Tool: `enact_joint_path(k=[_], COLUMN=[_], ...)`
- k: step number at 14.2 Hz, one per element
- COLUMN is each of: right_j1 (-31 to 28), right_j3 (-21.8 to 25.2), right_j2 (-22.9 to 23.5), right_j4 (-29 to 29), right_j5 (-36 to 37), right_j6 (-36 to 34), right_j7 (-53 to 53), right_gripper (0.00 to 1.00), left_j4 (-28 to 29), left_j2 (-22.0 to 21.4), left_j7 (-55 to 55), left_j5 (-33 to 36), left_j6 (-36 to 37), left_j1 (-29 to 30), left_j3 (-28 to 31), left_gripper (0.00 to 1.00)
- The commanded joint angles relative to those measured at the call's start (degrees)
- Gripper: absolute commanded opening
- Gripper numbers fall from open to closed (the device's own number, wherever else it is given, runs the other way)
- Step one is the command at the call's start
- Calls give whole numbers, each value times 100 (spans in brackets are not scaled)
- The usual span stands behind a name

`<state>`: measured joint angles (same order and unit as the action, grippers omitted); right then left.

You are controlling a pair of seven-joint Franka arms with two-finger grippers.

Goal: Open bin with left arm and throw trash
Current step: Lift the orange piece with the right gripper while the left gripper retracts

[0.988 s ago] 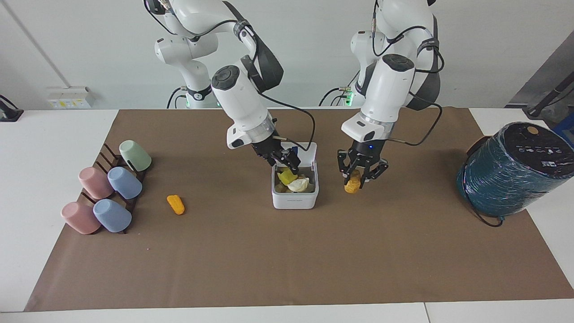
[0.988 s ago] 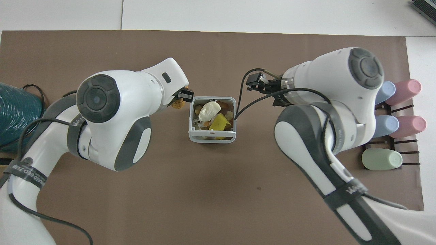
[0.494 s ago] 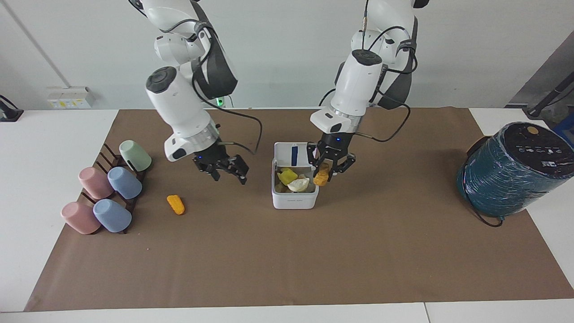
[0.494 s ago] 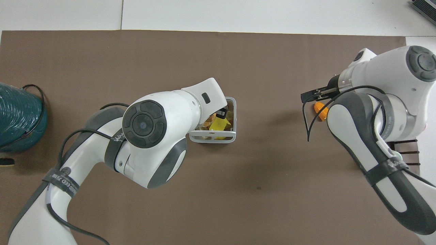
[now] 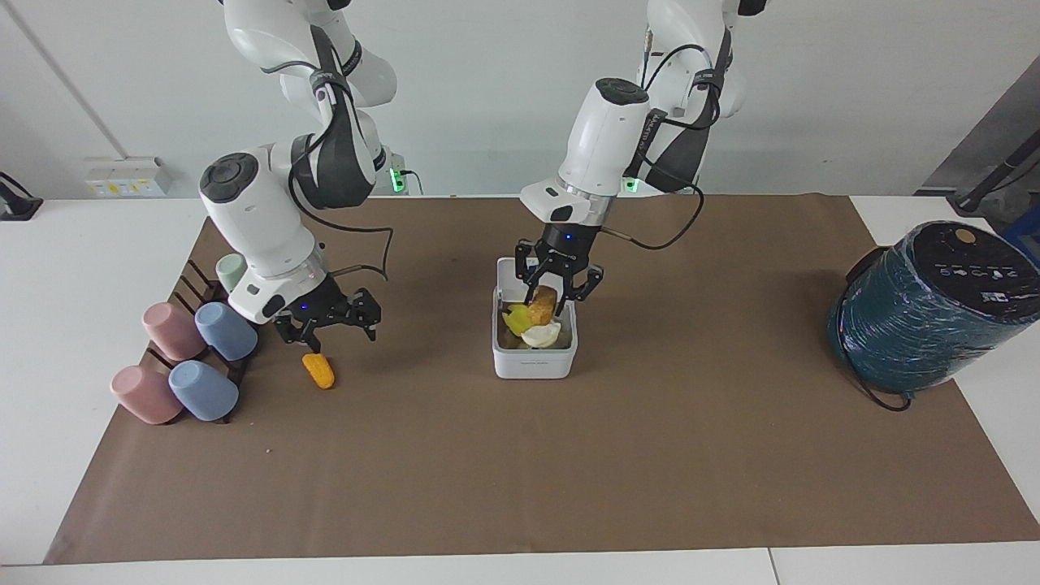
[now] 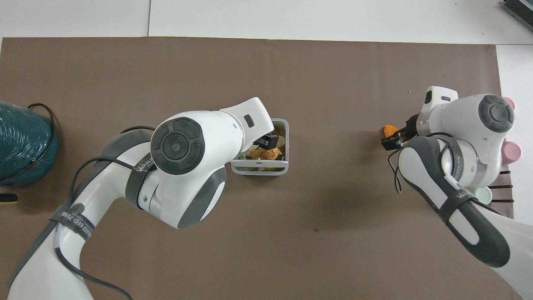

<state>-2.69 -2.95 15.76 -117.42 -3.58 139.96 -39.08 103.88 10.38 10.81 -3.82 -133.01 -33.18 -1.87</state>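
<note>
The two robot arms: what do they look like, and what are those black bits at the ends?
Both arms are glossy white with rounded segments, dark grey joint covers and round grey caps. Black cables run along each, strapped on with lettered bands. The black bits are the hands: the left hand and right hand are skeletal black linkages with two fingers, each below a white wrist block with a small dark oval patch.

The left gripper (image 5: 557,297) hung at the end of a steeply downward-angled forearm, its fingers spread wide. The right gripper (image 5: 328,329) pointed downward low over the table, jaws likewise apart, wrist tilted.
</note>
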Motion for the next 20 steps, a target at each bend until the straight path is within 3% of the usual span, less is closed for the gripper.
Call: enact_joint_path(k=[1, 4, 5, 6, 7, 8, 10, 12, 14, 17, 20], right_j1=[-232, -250, -250, -250, -250, -250, -198, -119, 258, 847, 1488], right_j3=[-83, -83, -83, -83, -83, -83, -91, -153, -153, -162, -188], right_j2=[40, 190, 190, 190, 190, 190, 112, -125, -336, -294, -241], right_j4=[-228, -228, -228, -228, -220, -211, -167, 104, 578, 1579, 1977], right_j5=[112, 112, 112, 112, 112, 104, 104, 95, 86, 7, -377], right_j6=[382, 594, 585, 577, 550, 533, 384, -264, -1124, -2207, -2334], right_j7=[-564, -549, -548, -548, -496, -322, 266, 925, 1934, 3796, 5370], right_gripper=[100, 76, 61, 30, 6, 0, 0, 0, 0, 0, 0], left_j4=[18, 62, 71, 71, 71, 71, 18, -174, -682, -1482, -2326], left_j2=[-281, -694, -869, -1002, -1142, -1248, -1389, -1442, -1346, -1083, -670], left_j7=[-105, -123, -149, -140, -149, -184, -385, -430, -509, -720, -720], left_j5=[-66, -66, -66, -58, -58, -40, 108, 249, 373, 391, 347], left_j6=[686, 1276, 1460, 1610, 1768, 1918, 2252, 2577, 3112, 3894, 4580], left_j1=[258, 759, 987, 1215, 1418, 1620, 1980, 2166, 2315, 2474, 2474], left_j3=[108, 108, 108, 117, 117, 117, 117, 126, 117, 126, 134], left_gripper=[100, 100, 100, 100, 100, 100, 100, 100, 100, 100, 100])
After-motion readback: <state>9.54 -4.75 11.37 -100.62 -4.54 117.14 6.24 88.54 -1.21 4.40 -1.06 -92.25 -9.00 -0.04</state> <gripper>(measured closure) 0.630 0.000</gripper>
